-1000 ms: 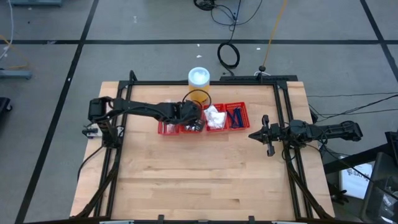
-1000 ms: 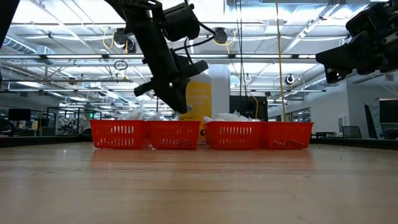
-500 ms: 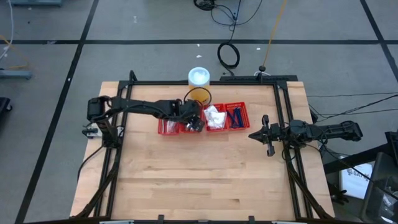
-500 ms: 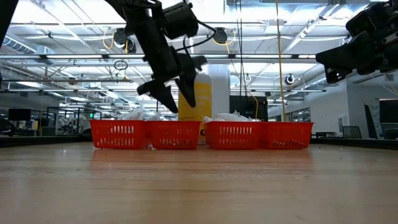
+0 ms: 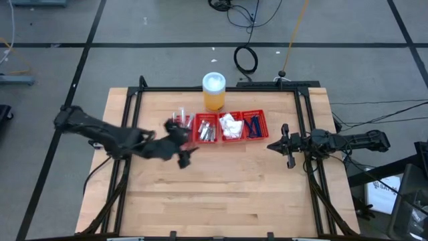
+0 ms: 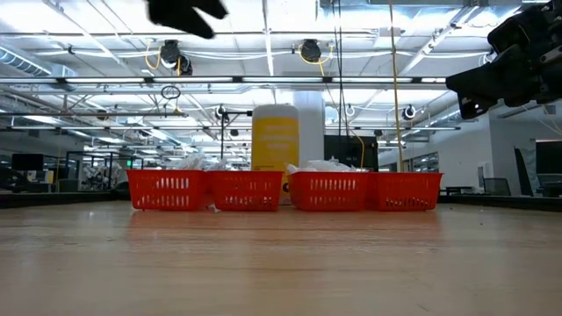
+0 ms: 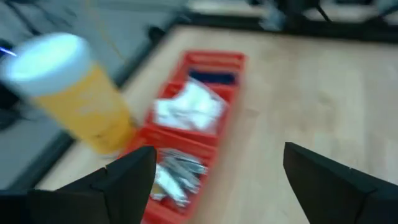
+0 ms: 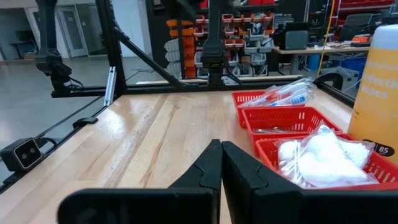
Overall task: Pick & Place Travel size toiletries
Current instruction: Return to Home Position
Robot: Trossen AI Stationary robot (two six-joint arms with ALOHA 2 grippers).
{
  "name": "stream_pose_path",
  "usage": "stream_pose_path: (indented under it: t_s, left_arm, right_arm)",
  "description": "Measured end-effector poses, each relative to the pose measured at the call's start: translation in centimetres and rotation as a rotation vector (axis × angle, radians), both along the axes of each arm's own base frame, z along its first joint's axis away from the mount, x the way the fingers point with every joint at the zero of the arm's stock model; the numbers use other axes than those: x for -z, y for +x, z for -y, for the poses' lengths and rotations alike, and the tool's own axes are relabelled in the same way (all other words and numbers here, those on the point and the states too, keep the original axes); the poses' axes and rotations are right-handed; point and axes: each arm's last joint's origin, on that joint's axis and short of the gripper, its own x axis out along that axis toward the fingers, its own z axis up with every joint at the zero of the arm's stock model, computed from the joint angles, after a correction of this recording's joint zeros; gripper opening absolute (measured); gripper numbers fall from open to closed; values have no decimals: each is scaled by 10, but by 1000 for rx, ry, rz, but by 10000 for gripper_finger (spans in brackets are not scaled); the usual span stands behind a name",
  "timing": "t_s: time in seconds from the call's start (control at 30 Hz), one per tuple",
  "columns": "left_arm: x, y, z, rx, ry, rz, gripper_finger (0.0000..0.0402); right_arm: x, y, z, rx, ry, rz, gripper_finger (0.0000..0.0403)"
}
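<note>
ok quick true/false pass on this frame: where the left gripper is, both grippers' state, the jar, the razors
1. The left gripper hangs over the red tray. False: it is over bare table, beside the tray's left end.
2. The left gripper is open and empty. True.
3. The right gripper is open. False: its fingers are closed together.
4. The orange jar stands on the table outside the tray. True.
5. The dark blue razors lie in the end compartment nearest the left arm. False: they lie in the end compartment nearest the right arm.
</note>
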Motion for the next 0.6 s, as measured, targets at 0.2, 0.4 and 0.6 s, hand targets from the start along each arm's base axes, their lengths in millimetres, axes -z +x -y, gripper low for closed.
stream_pose_path:
  t_s: [0.2, 0.4, 0.6]
  left_arm:
    - [30, -60, -1, -92, 14, 221, 341]
    - [77, -94, -27, 55, -104, 375, 336]
    - [109, -119, -50, 234, -137, 489, 335]
  right_arm:
    - [0, 0, 0, 5, -3, 1, 0]
    - [-1, 0, 0, 3, -2, 9, 0]
    - [-1, 0, 0, 3, 20, 7, 0]
